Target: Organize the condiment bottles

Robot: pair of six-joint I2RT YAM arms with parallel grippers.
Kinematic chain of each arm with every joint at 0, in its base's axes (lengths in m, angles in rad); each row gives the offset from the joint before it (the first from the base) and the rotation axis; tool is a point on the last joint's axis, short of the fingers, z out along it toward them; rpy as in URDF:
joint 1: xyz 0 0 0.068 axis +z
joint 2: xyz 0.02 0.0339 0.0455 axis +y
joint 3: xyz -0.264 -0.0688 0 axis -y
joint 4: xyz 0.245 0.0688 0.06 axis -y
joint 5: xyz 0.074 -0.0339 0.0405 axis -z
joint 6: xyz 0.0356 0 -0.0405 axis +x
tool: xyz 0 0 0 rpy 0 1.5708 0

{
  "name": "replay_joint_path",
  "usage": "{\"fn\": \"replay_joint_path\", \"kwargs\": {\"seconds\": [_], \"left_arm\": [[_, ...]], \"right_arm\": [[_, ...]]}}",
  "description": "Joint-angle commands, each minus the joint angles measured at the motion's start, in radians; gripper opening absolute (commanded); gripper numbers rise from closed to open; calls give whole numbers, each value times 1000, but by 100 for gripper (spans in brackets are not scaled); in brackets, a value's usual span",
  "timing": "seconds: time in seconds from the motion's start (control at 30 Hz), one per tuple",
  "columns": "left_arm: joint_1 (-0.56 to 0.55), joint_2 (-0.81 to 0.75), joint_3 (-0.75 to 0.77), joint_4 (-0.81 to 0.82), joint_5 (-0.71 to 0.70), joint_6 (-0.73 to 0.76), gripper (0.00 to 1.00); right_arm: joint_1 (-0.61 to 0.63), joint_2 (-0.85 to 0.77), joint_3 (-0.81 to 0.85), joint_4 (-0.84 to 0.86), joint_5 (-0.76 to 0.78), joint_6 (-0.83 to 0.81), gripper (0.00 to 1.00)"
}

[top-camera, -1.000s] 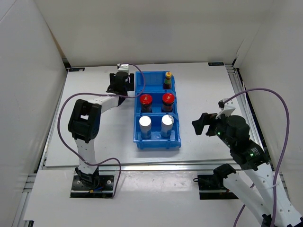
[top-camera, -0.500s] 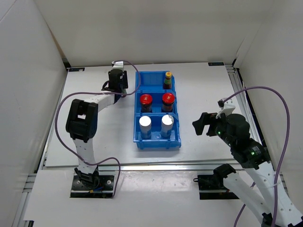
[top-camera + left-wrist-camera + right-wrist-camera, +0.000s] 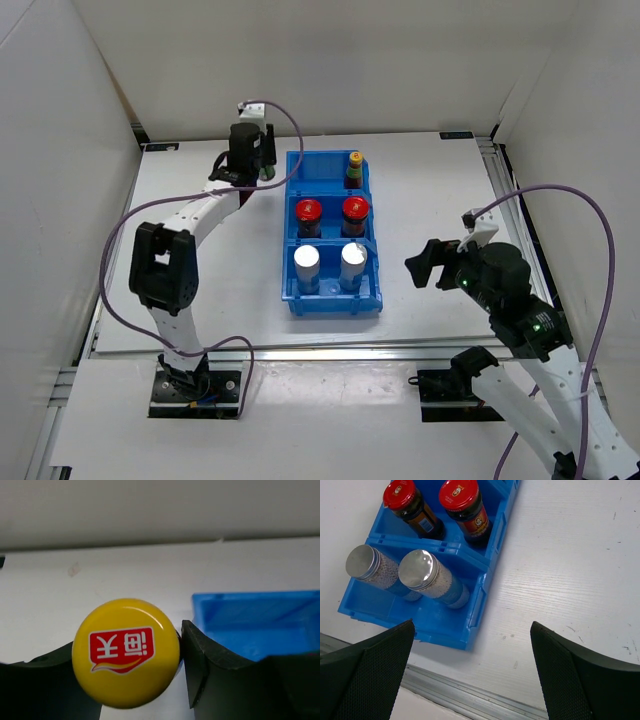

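your left gripper [image 3: 255, 158] was clamped on a slim yellow-capped bottle [image 3: 126, 652], just off the far-left corner of the blue bin [image 3: 332, 305]. the bin wall sat close on its right and open white table [image 3: 180, 165] on its left. inside the bin stood the other yellow-capped bottle [image 3: 354, 168], two red-lidded jars [image 3: 308, 212] and two silver-topped cylinders [image 3: 307, 262]. your right gripper [image 3: 472, 650] hung wide open and empty, right of the bin. since a second ago the left gripper had moved up.

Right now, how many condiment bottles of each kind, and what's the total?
yellow-capped bottles: 2, one in the blue bin, one held in the left jaws
red-lidded jars: 2
silver-topped cylinders: 2
Total: 6
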Motion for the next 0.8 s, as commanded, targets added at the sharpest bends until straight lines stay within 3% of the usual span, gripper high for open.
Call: {"fn": "replay_joint_path", "kwargs": {"seconds": [0.0, 0.4, 0.77], "left_arm": [[-29, -140, 115, 110, 48, -19, 11], [-157, 18, 254, 110, 134, -12, 11], [-189, 110, 206, 139, 123, -12, 11]], "right_arm": [[1, -23, 23, 7, -28, 13, 99], [1, -60, 14, -24, -28, 13, 99], [1, -98, 14, -62, -19, 4, 99]]}}
